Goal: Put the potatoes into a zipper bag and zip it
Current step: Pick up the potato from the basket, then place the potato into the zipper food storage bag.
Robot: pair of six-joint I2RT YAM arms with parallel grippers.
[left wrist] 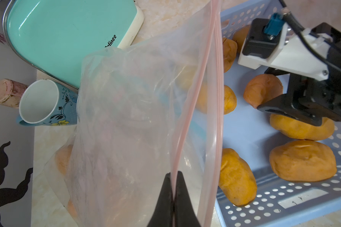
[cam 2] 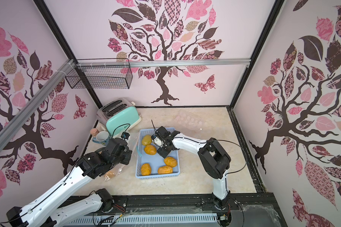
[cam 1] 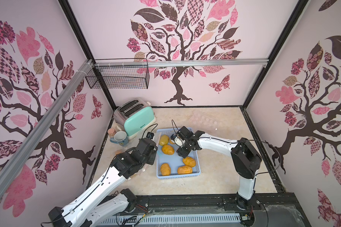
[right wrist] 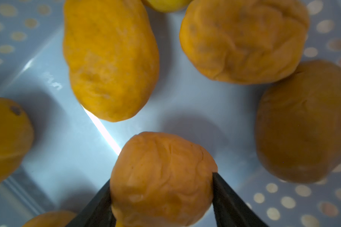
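Jam risk at narrow zipper bag [left wrist: 136,118] mouth, left gripper [left wrist: 174,196] clamped on its rim, right gripper [right wrist: 160,176] pinching wrinkled potato [right wrist: 161,155].

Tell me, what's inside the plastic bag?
Orange potatoes show through the zipper bag, near its bottom. How many I cannot tell: the cloudy plastic blurs the rest.

At the left wall of the blue basket [cam 1: 178,176], left arm [cam 1: 98,186] stretched forward, left gripper [left wrist: 173,176] pinched flat on the zipper bag [left wrist: 126,118] rim. Over the basket, right arm [cam 1: 215,142] elbows in — wrist pitched down, right gripper [right wrist: 160,176] fingers pressing both sides of one potato [right wrist: 158,153].
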